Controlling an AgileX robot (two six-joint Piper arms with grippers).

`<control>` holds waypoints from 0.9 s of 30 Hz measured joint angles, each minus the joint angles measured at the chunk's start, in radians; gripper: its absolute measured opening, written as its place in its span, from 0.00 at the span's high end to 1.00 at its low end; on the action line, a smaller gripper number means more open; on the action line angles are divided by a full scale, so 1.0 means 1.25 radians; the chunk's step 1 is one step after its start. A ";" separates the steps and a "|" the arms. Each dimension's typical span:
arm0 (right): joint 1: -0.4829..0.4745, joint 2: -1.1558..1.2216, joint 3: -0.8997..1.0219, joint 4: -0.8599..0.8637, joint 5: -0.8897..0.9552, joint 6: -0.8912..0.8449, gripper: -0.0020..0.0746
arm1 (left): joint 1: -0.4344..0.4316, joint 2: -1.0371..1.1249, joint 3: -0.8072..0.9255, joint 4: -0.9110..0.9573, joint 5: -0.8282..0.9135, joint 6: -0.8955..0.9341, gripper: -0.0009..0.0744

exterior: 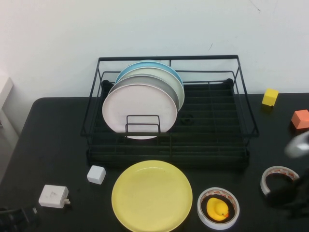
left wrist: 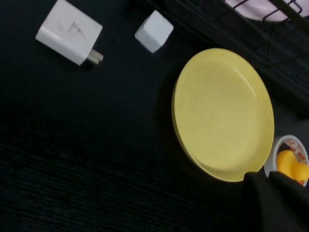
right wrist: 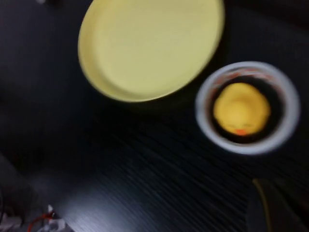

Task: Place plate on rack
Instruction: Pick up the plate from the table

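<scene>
The pale-yellow plate [exterior: 152,195] lies flat on my black table [exterior: 53,130], just in front of the black wire dish rack [exterior: 169,106], untouched. In the rack 4 plates stand on edge, the pinkish-white plate [exterior: 139,110] foremost. My left gripper [exterior: 17,217] sits at the near left corner, beside the white charger [exterior: 53,196]. My right gripper [exterior: 289,195] is at the near right edge, by a tape roll [exterior: 278,177]. Both are shut, empty and raised above the table. A rubber duck [exterior: 217,209] sits inside another tape roll [exterior: 218,208].
</scene>
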 joint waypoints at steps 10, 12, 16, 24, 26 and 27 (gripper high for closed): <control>0.385 0.143 -0.009 0.421 -0.299 -0.175 0.97 | 0.000 0.001 0.000 0.005 0.027 0.021 0.99; 0.430 0.169 -0.015 0.530 -0.309 -0.263 0.97 | 0.000 0.001 0.000 0.005 0.029 0.025 0.99; 0.454 0.223 -0.020 0.612 -0.265 -0.372 0.97 | 0.000 0.001 0.000 0.013 0.040 0.027 0.99; 0.455 0.348 -0.020 0.628 -0.237 -0.286 0.92 | 0.000 0.001 0.000 0.095 0.102 0.027 0.99; 0.455 0.372 -0.021 0.628 -0.237 -0.217 0.85 | 0.000 0.001 0.000 0.115 0.109 0.027 0.99; 0.455 0.384 -0.021 0.628 -0.238 -0.180 0.79 | 0.000 0.001 0.000 0.118 0.113 0.028 0.99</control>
